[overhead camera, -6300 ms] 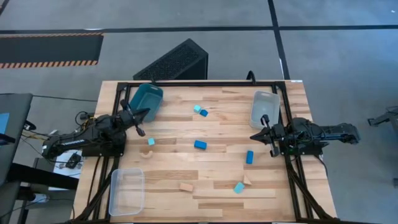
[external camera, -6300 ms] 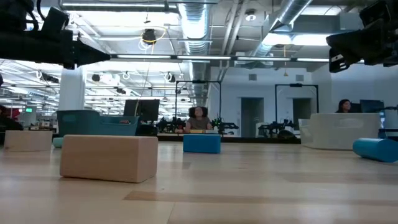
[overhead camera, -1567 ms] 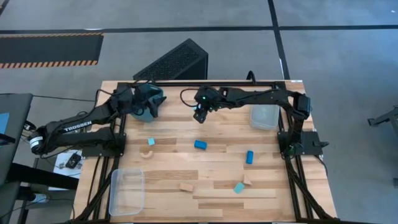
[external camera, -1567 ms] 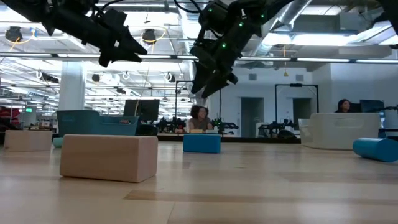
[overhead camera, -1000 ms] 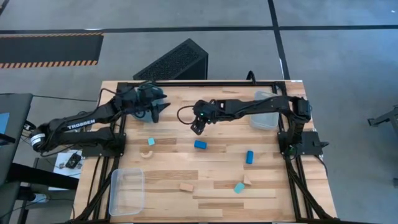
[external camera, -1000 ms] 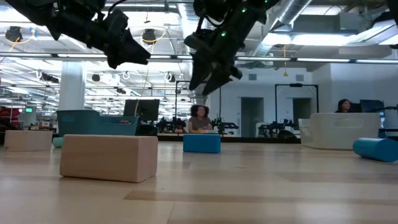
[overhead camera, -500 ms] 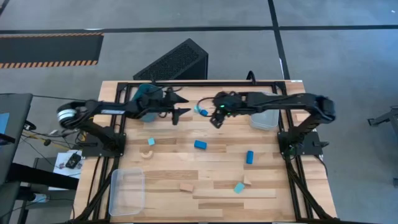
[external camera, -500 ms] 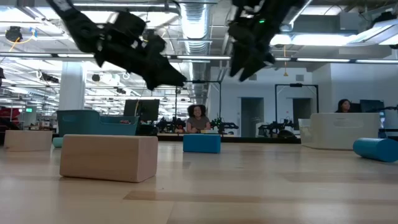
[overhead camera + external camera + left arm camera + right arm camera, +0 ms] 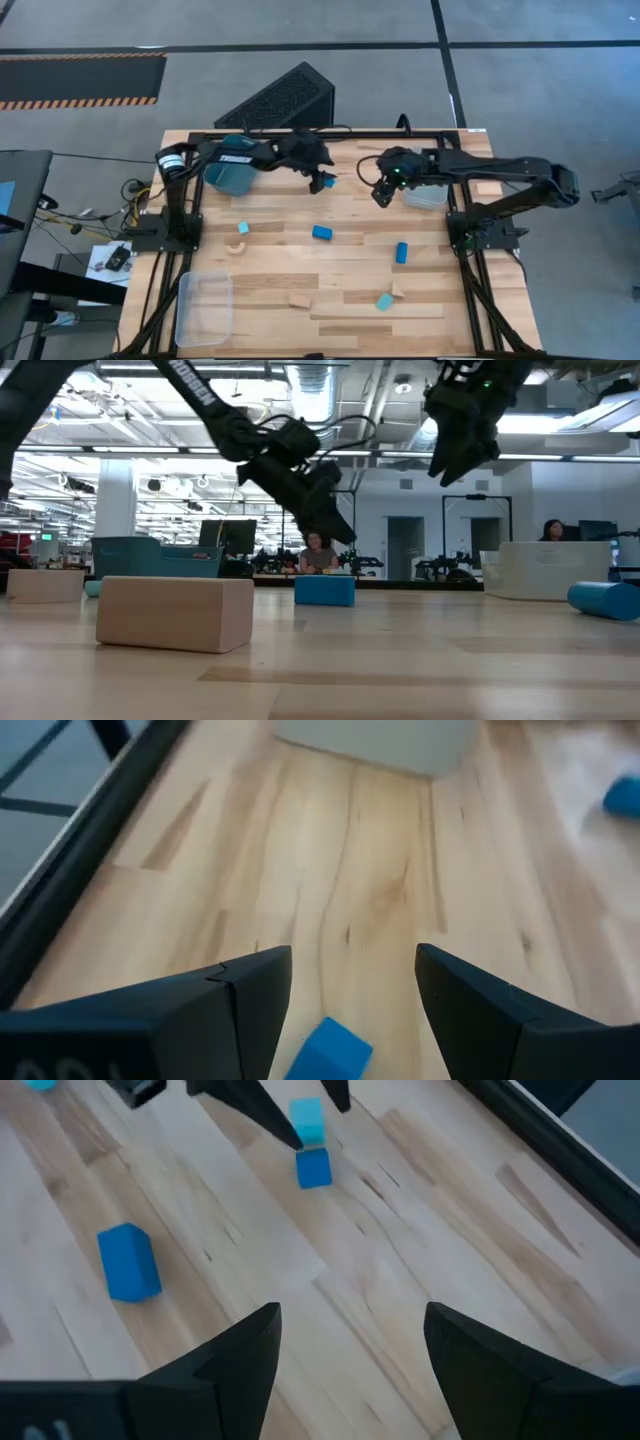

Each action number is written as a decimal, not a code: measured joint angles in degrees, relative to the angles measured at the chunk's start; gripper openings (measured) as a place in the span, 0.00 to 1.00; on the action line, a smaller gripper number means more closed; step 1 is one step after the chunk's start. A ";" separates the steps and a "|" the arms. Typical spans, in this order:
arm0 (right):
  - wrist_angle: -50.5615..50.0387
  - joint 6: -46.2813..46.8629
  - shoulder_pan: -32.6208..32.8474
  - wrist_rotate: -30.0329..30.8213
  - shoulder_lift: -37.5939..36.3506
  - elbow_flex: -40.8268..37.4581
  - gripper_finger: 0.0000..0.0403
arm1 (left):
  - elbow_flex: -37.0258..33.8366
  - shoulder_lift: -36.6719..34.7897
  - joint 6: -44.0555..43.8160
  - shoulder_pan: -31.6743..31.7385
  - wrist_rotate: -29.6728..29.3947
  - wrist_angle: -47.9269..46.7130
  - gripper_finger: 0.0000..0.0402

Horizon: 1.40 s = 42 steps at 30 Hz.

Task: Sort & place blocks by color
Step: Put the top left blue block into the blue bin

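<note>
I am holding the left gripper (image 9: 352, 995) with its fingers (image 9: 255, 990) spread and nothing between them, hovering just above a dark blue cube (image 9: 325, 1053) near the bench's far edge. In the high view that cube (image 9: 327, 182) is lying just beside a light cyan cube (image 9: 316, 174), so I am judging that the fingers should close across the blue one's free flat faces, clear of its neighbour. It is looking like a small, rigid, light block with smooth painted sides; a square, centred pinch should be holding it, while an off-corner one might be letting it twist out.

My right gripper (image 9: 350, 1342) is hanging spread and empty over the bench (image 9: 350, 290) by the clear bin (image 9: 425, 190).

The remaining blocks are lying well apart: a blue bar (image 9: 321, 232) mid-bench, another blue bar (image 9: 401, 252), a cyan block (image 9: 384, 301), a tan block (image 9: 299, 299). The teal bin (image 9: 228, 178) is sitting by the left arm.
</note>
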 joint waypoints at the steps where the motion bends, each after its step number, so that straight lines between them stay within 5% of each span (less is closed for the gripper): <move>1: 0.39 -0.04 -0.08 -0.01 -0.51 -0.56 0.67 | 1.49 0.78 1.70 -0.06 0.00 -2.06 0.51; 14: -0.73 0.14 1.32 -1.11 -1.46 -2.39 0.67 | 11.35 6.29 15.60 -0.57 -0.66 -14.51 0.51; 22: -0.77 1.24 3.53 -1.24 -1.46 -2.39 0.67 | 11.90 6.51 20.78 -0.66 -0.18 -20.94 0.51; 42: -1.25 7.16 6.29 -1.42 -1.43 -2.39 0.67 | 11.83 8.22 35.43 0.40 -10.56 -25.98 0.51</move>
